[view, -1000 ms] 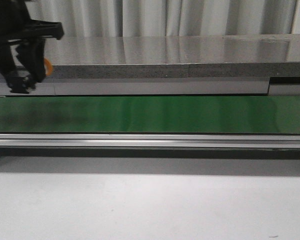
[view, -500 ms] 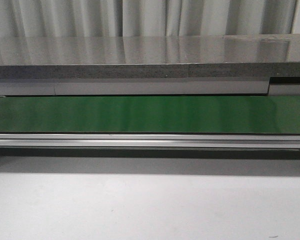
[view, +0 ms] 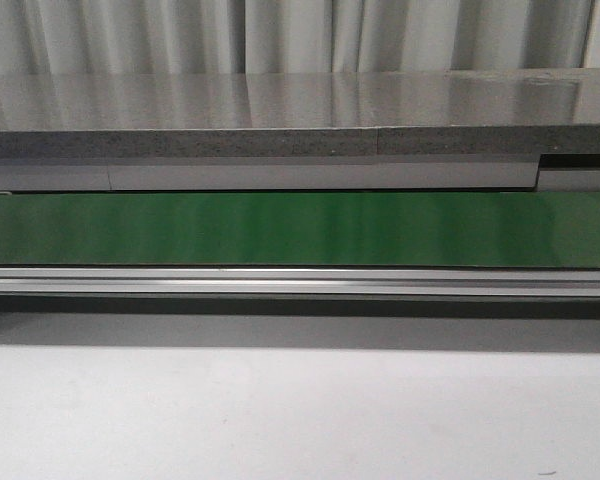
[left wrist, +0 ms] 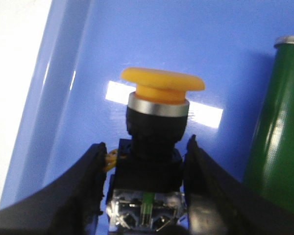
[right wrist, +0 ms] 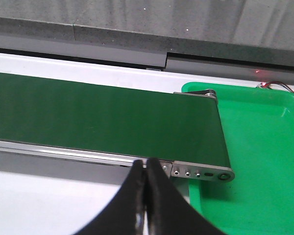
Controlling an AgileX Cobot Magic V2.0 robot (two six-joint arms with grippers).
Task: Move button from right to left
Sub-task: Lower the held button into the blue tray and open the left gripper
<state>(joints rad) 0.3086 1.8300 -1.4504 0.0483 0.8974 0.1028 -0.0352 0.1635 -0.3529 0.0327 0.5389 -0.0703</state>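
Observation:
The button (left wrist: 161, 83) has an orange-yellow cap, a grey band and a black body with a clear base. It shows only in the left wrist view. My left gripper (left wrist: 146, 144) is shut on its lower body and holds it cap-forward over a blue tray (left wrist: 83, 63). My right gripper (right wrist: 147, 164) is shut and empty, just in front of the right end of the green belt (right wrist: 98, 112). Neither gripper nor the button shows in the front view.
The green belt (view: 300, 228) runs across the front view, with a metal rail in front and a grey shelf (view: 300, 100) behind. A green tray (right wrist: 264, 147) sits past the belt's right end. The belt's end roller (left wrist: 277, 122) stands beside the blue tray.
One second ago my left gripper, carrying the button, was at the far left of the front view. It has since moved out of that view to the left.

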